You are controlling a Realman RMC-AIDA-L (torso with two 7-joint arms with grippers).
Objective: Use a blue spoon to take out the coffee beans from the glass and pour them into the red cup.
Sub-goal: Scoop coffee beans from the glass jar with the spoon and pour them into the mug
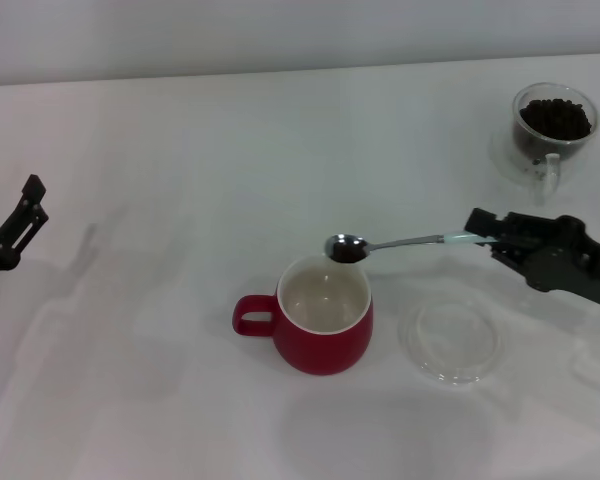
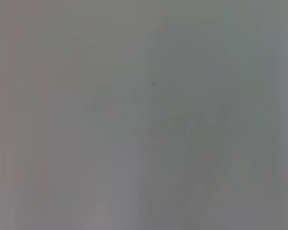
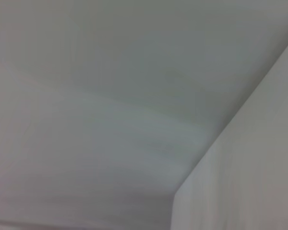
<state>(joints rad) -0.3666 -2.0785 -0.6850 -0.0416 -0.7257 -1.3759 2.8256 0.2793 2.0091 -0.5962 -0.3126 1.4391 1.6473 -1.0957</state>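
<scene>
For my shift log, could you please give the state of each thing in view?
blue spoon: held level, bowl loaded, over the cup rim.
coffee beans: mostly in the glass.
glass: upright.
red cup: upright, looks empty.
glass dish: flat, empty.
right gripper: gripping spoon handle.
left gripper: parked, empty.

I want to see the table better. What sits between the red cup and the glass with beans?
In the head view, the blue spoon, held by the right pincer, crosses between the red cup and the glass.

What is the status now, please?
Right pincer shut on spoon, beans in bowl, over red cup rim. Left pincer parked far left. Nothing blocking.
</scene>
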